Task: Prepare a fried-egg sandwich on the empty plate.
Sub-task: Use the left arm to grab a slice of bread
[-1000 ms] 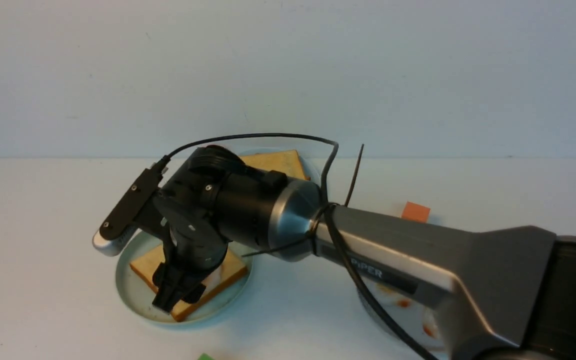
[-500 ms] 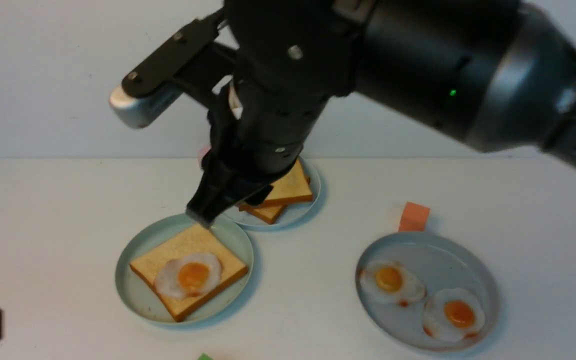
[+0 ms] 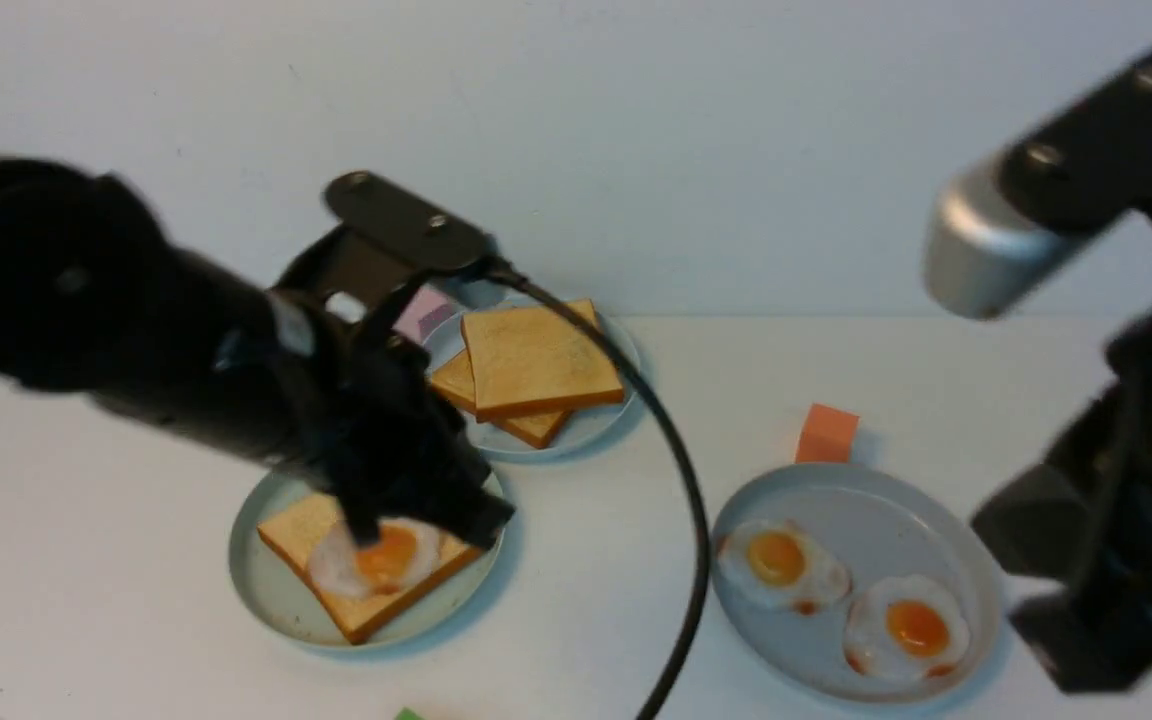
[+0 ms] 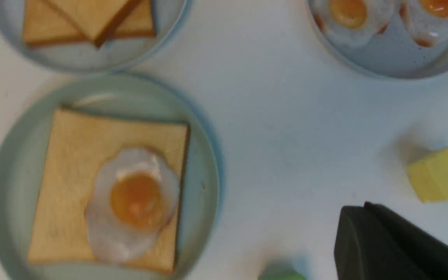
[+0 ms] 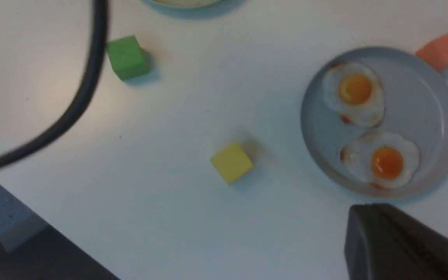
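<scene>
The pale mint-green plate holds one toast slice with a fried egg on top. No second slice lies on it. The left wrist view shows the plate, toast and egg from above. My left gripper hovers over the plate's right half, hiding part of the egg. Its jaws are shut and empty. My right gripper is shut and empty, drawn back high at the right, near the egg plate.
A pale blue plate behind holds two stacked toast slices. A grey-blue plate at the right holds two fried eggs. An orange cube, a green cube and a yellow cube lie around. The left arm's cable hangs between the plates.
The right arm lifted off the mint plate, leaving the egg on the toast, and pulled back to the right. The left arm swung in from the left over that plate.
</scene>
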Motion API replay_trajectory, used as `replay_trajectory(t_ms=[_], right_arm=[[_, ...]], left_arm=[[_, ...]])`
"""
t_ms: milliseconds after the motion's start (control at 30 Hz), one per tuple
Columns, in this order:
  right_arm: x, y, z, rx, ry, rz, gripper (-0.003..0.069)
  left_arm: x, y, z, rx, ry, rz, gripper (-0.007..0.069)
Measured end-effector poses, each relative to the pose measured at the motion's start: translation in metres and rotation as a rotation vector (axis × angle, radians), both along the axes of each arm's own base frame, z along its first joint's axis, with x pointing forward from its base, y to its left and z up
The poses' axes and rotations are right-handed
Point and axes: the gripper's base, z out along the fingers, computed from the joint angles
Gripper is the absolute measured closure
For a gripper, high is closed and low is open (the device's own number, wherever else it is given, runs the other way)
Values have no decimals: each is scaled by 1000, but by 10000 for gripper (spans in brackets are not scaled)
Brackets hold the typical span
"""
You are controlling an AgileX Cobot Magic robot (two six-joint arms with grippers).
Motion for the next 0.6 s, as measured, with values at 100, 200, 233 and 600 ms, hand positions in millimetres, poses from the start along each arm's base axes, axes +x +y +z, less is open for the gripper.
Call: replay_trajectory(t_ms=[100, 200, 233, 600], right_arm=[[-21, -28, -6, 48, 3, -46, 655], [-34, -46, -4, 98, -16, -64, 653], [-38, -52, -1, 118, -26, -68, 652], [-56, -77, 9, 209, -74, -79, 646]], left_arm=[[48, -18, -14, 66, 70, -48, 637], [83, -20, -26, 105, 101, -83, 637], [95, -21, -31, 121, 105, -100, 637], [178, -39, -85, 236, 52, -248, 462]])
